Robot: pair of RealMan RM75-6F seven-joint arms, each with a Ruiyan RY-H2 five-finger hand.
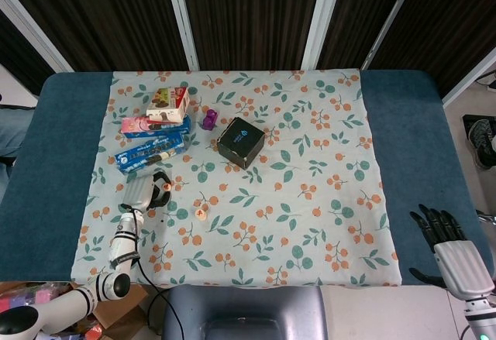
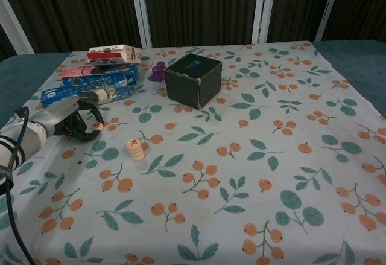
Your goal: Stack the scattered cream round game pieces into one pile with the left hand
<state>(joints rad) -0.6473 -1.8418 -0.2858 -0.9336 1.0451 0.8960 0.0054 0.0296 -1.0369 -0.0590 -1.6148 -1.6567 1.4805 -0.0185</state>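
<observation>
A short pile of cream round pieces (image 2: 136, 149) stands on the floral cloth left of centre, its top marked red; the head view shows the pile (image 1: 201, 213) too. A single cream piece (image 2: 98, 125) lies on the cloth to the pile's left, also seen as a pale piece (image 1: 166, 187) from the head. My left hand (image 2: 71, 121) lies low on the cloth, thumb and fingers curled in a ring that pinches this piece. The same left hand (image 1: 146, 193) shows in the head view. My right hand (image 1: 443, 235) hangs over the table's front right corner, fingers apart, holding nothing.
A black cube box (image 2: 194, 79) stands behind and right of the pile. Snack boxes (image 2: 96, 78) are piled at the back left, close behind my left hand. A small purple object (image 2: 158, 71) sits between them. The cloth lies flat over a blue table (image 1: 66, 162).
</observation>
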